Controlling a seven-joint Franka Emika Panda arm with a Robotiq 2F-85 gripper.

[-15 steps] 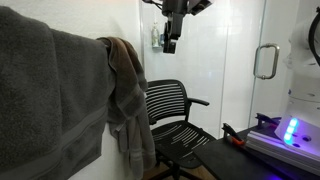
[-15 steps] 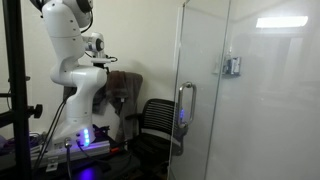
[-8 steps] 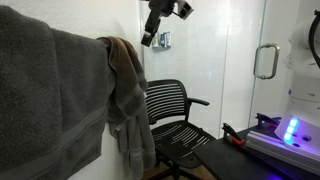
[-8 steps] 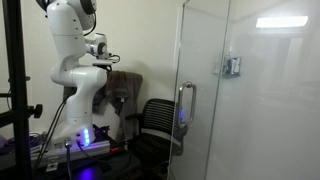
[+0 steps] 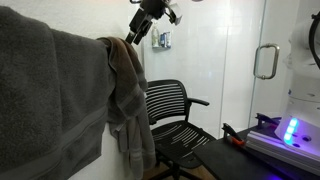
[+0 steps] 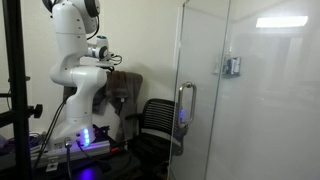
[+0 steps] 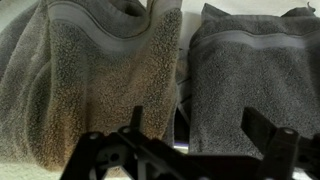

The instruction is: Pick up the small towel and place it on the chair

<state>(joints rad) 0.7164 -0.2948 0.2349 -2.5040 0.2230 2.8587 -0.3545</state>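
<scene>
Reaching for the small towel (image 5: 122, 72) is, we judge, the step in hand. It hangs in brownish folds just beside the large grey towel (image 5: 48, 90), with the chair (image 5: 172, 108) below it and off to one side. The gripper (image 5: 133, 35) hovers tilted above the towel's top edge, apart from the cloth. In the wrist view its fingers (image 7: 135, 122) are spread wide with nothing between them.

To do this well, we would first centre on the right cloth. In the wrist view the jaws straddle the dark gap between the two towels, so a straight descent could catch the grey one or both. We would shift toward the brownish towel until its thick folded crest sits squarely between the jaws.

We would then come down on that crest, where the fabric is bunched and gives the most to pinch, and close fully, since terry cloth compresses and slips. What the towel hangs on is hidden under the fabric, so we cannot tell how deep the jaws may go. A slow approach is the safer choice.

After the grip, we would lift straight up until the hanging length is free before swinging across. A sideways pull may drag the neighbouring towel along.
</scene>
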